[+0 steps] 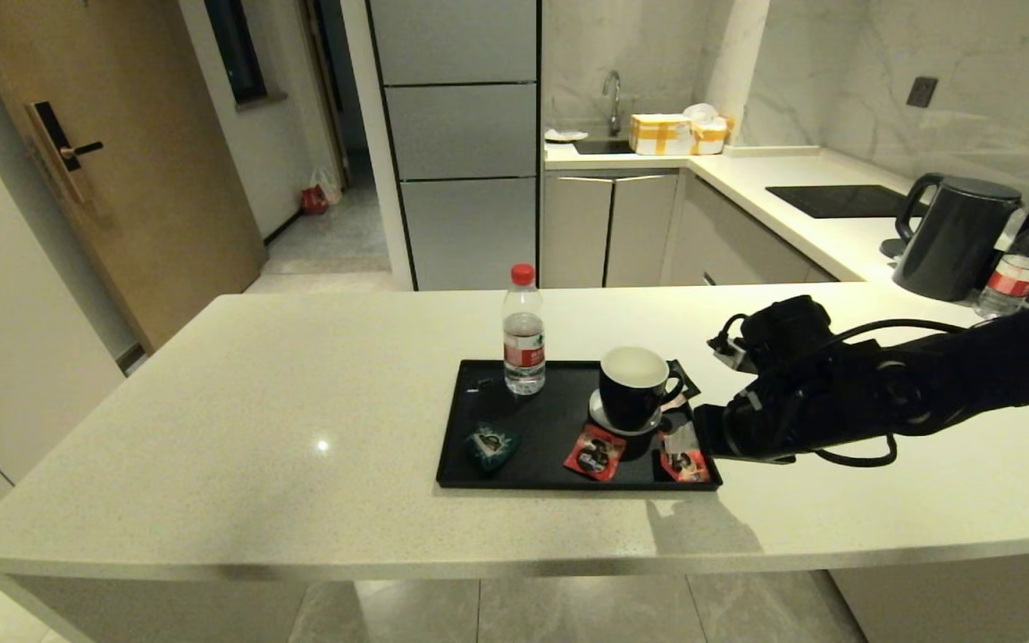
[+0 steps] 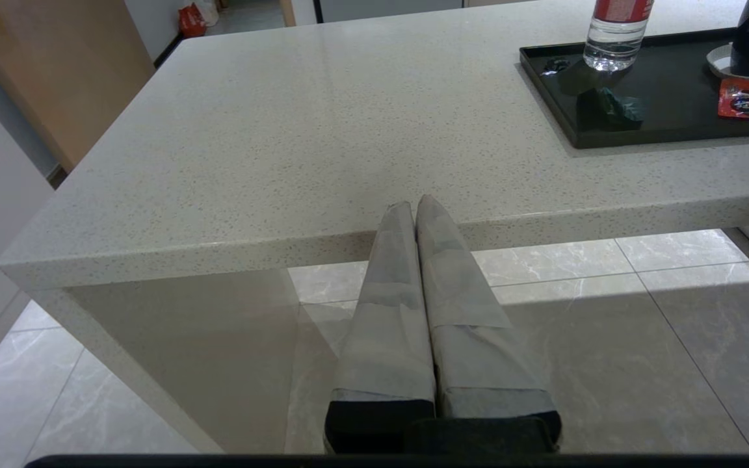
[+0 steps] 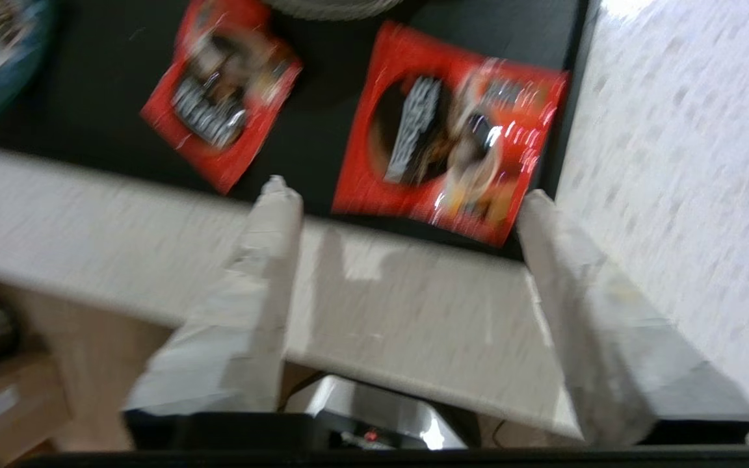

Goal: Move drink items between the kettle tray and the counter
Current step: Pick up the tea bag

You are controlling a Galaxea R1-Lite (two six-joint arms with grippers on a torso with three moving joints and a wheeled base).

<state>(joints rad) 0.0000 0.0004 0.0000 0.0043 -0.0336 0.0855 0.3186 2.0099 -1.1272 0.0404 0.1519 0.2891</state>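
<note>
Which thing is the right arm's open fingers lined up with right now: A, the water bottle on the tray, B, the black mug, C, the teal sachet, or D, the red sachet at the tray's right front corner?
D. In the right wrist view the right gripper is spread open with the red sachet just beyond the fingers, at the corner of the tray by the counter.

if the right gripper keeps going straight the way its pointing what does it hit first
Most likely the red sachet lying at the tray's near right corner. The right gripper is open, and its fingers frame that sachet. Depth is blurred, so the tray rim could touch first.
</note>
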